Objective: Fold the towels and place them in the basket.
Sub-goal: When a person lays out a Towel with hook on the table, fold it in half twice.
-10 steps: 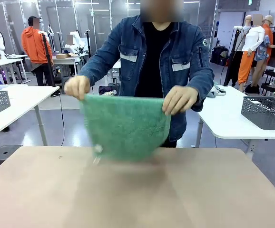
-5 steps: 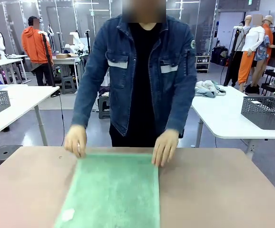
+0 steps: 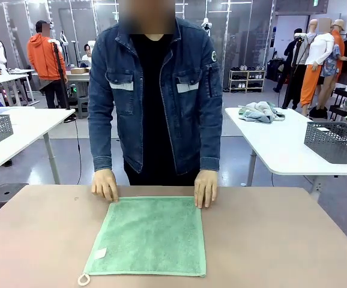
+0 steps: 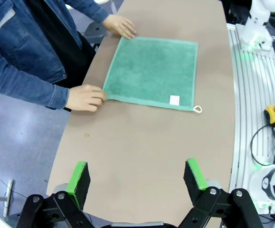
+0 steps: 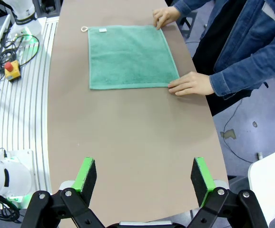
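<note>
One mint green towel (image 3: 146, 235) lies flat, unfolded, mid-desk (image 3: 293, 240), with its far edge just short of the 12 o'clock rim. One white label (image 3: 100, 253) and one hanging loop (image 3: 83, 279) are at the towel's 7 o'clock corner. Two person's hands: one hand (image 3: 104, 183) at the 11 o'clock corner, the other hand (image 3: 205, 187) at the 1 o'clock corner. Wide bare desk at 3 and 9 o'clock. Two pincers, left pincer (image 4: 136, 166) and right pincer (image 5: 143, 165), both spread wide, pinching nothing, over bare desk well apart from the towel.

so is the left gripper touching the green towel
Apart. The left wrist view shows the left gripper open over the table, with a wide strip of bare tabletop between it and the green towel.
</note>
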